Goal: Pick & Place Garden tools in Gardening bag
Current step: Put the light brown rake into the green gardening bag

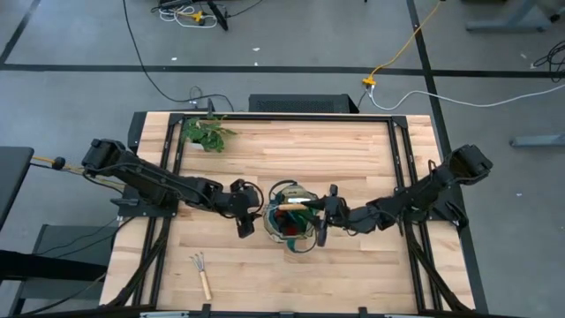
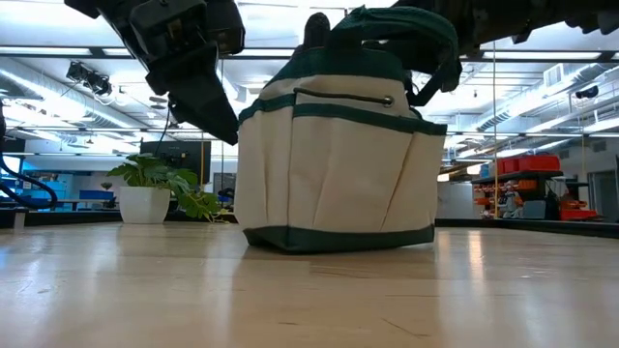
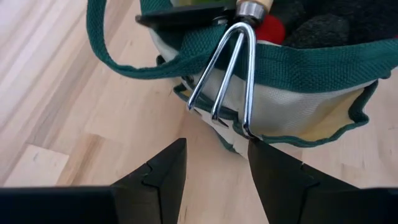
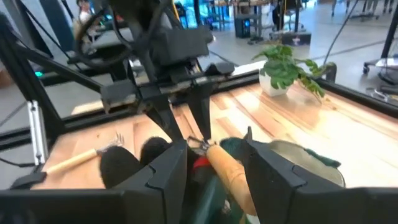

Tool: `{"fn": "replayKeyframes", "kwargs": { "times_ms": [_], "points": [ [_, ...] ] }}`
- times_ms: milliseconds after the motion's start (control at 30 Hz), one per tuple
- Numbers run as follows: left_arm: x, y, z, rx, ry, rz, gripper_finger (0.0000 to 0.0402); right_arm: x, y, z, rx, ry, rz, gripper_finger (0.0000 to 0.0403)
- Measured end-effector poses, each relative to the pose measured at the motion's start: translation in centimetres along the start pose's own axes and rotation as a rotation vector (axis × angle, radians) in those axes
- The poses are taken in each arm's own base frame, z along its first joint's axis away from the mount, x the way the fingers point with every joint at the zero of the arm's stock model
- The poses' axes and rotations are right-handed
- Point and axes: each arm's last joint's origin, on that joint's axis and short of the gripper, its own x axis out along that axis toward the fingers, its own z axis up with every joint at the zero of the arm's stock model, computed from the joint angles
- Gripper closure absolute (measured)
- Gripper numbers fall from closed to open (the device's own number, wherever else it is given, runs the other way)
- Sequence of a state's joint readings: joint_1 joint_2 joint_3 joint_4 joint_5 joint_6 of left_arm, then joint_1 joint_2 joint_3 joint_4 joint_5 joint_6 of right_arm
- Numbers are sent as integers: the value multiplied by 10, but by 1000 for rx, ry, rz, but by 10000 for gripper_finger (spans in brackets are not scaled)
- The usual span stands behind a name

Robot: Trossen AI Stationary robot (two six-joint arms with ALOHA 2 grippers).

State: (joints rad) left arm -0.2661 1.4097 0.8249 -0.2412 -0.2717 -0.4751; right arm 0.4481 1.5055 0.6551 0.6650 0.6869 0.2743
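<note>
The right gripper (image 1: 323, 215) is hanging over the right rim of the gardening bag (image 2: 334, 164), its fingers part open around the wooden handle of a rake (image 4: 227, 174) that is lying across the bag's mouth. The rake's metal prongs (image 3: 227, 74) are sticking out over the bag's left rim and down its outer wall. The left gripper (image 1: 244, 212) is hovering just left of the bag, fingers apart and empty, pointing at those prongs.

To finish this step well, the handle end likely needs tipping down so the prongs are sliding back over the green trim and into the bag; the left gripper could be steadying the soft wall or nudging the prongs in. Snagging on the loop handle (image 3: 118, 56) looks like the risk.

A second rake (image 1: 202, 273) is lying on the near-left of the pale wooden table (image 1: 371, 159), well apart from the bag. A leafy potted plant (image 1: 208, 133) is standing at the far left. Beyond is a bright workshop with grey floor and cables.
</note>
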Motion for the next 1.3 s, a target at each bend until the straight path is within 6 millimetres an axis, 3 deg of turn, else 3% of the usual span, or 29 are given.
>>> {"fn": "replayKeyframes", "kwargs": {
  "times_ms": [567, 1300],
  "points": [
    [0, 0, 3, 30, -44, 27, 223, 0, -3, -14, 107, 152, 3, 243],
    [-2, -2, 25, 57, -249, -15, 223, -1, -3, -19, 165, 215, 40, 243]
  ]
}}
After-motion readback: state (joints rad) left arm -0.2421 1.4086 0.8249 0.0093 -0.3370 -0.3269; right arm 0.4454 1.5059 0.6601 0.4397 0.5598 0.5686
